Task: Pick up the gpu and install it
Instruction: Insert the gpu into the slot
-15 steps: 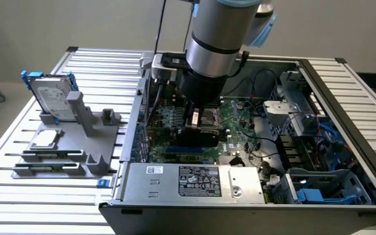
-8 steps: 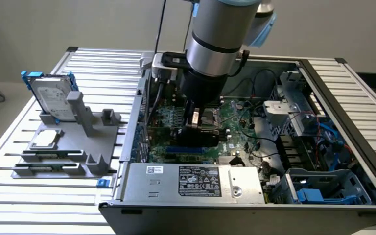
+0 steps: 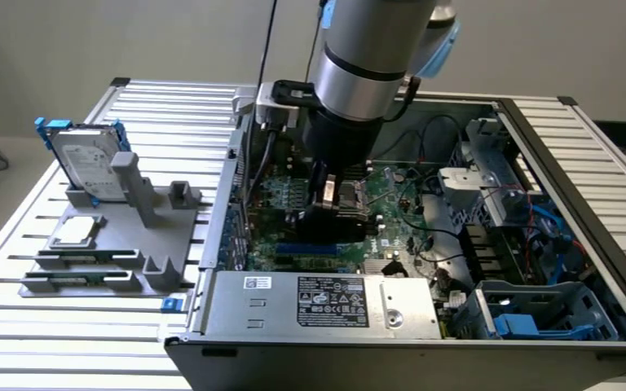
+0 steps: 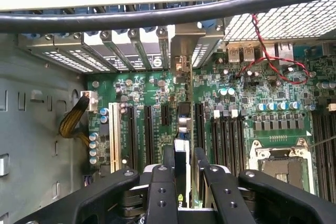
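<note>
My gripper (image 4: 184,153) hangs low inside the open computer case (image 3: 574,155), just over the green motherboard (image 4: 152,87). It is shut on the gpu (image 4: 182,124), a thin card seen edge-on between the two black fingers (image 4: 168,161). The card runs in line with the long black expansion slots (image 4: 148,129), and its silver end bracket (image 4: 184,45) reaches toward the slotted rear wall of the case. In the exterior view the arm's grey wrist (image 3: 362,57) stands over the board and the gripper (image 3: 329,199) sits above the slot area.
A grey holder (image 3: 117,236) on the slatted table at the exterior view's left carries a silver hard drive in a blue frame (image 3: 82,159) and memory sticks (image 3: 79,281). The power supply (image 3: 324,300) fills the left part of the case front. A black cable (image 4: 168,14) crosses near the wrist camera. The CPU socket (image 4: 283,163) lies beside the slots.
</note>
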Action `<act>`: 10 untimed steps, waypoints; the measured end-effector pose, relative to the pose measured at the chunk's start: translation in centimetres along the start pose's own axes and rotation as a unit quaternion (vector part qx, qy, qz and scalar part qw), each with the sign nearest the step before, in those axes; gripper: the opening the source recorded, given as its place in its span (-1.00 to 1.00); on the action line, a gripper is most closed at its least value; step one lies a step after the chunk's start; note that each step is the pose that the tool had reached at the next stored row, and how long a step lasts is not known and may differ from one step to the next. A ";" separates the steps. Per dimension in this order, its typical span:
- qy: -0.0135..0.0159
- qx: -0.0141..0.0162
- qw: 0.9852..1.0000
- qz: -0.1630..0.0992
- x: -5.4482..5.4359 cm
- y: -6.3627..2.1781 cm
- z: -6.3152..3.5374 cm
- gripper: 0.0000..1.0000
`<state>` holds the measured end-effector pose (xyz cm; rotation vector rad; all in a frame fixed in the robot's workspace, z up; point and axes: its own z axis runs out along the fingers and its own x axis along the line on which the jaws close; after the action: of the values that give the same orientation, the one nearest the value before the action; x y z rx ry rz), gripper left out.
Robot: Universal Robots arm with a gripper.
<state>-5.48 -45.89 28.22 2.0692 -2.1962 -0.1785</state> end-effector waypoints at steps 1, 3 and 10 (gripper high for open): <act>0.000 0.000 1.000 0.000 0.0 -0.04 -0.06 -0.48; 0.000 -0.001 1.000 0.000 0.0 -0.16 -0.17 -0.48; 0.001 -0.008 1.000 0.001 0.0 -0.55 -0.26 -0.48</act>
<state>-4.89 -45.90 28.38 2.0582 -2.1877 -0.1948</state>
